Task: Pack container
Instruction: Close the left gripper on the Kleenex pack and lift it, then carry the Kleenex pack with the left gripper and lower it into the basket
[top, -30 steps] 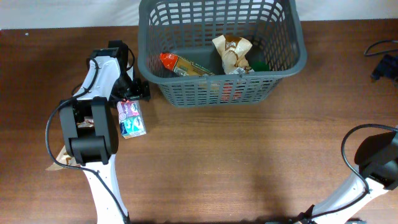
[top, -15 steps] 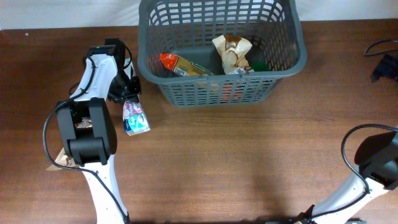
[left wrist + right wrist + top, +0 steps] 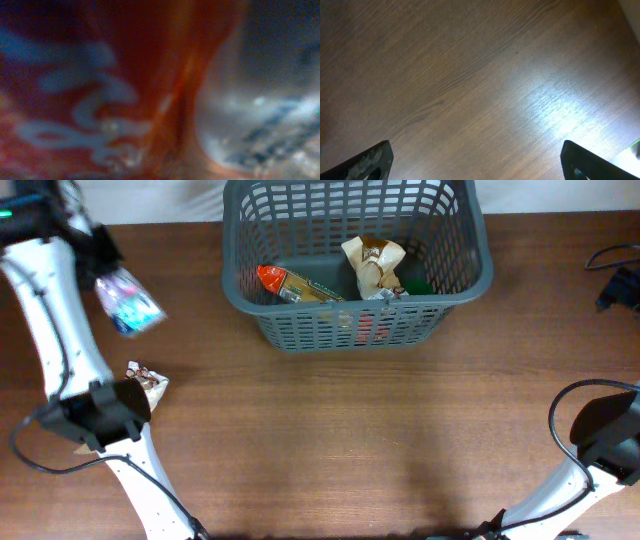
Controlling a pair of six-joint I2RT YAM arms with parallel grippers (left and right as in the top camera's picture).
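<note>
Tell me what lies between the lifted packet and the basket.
Only bare table separates packet from basket, seen in the overhead view.

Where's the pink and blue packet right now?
Overhead, far left: the packet hangs in the left gripper, left of the basket, apart from the crumpled wrapper.

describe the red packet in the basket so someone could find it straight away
Start at the big grey basket at the top centre of the overhead view. Inside, on its left side, lies a long packet with a bright red end. The crumpled tan bag to its right has no red.
</note>
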